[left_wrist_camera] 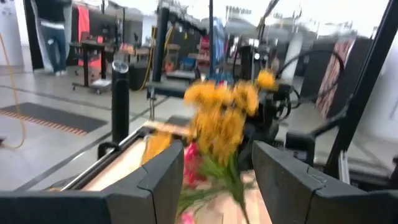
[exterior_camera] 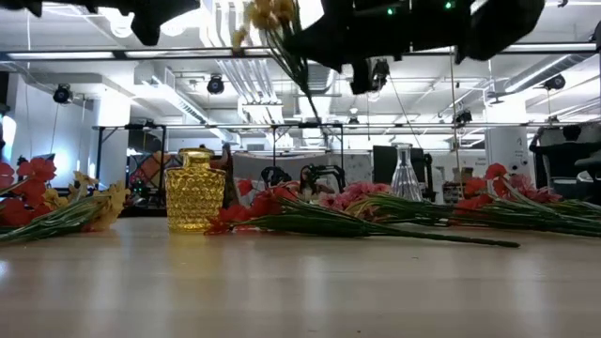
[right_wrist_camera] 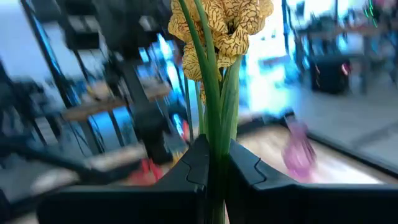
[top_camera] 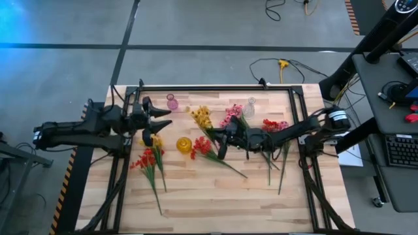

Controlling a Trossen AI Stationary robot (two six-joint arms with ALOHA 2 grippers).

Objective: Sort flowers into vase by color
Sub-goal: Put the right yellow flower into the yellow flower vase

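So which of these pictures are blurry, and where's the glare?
Left wrist view: the yellow flower sprig is smeared by blur. Right wrist view: the background is streaked, while the stems in the right hand stay sharp. Low view: bright ceiling lights, arms silhouetted.

Bright ceiling lights [exterior_camera: 235, 23] glare overhead; both wrist views are motion-blurred, and the yellow flowers [left_wrist_camera: 227, 115] smear.

The right gripper [top_camera: 219, 137] is over the table [top_camera: 215, 202] centre, clamped on a flower sprig [top_camera: 202, 118]. A round vase [top_camera: 184, 144] stands just left of it. The left gripper [top_camera: 160, 119], fingers apart, is further left, beyond that vase.
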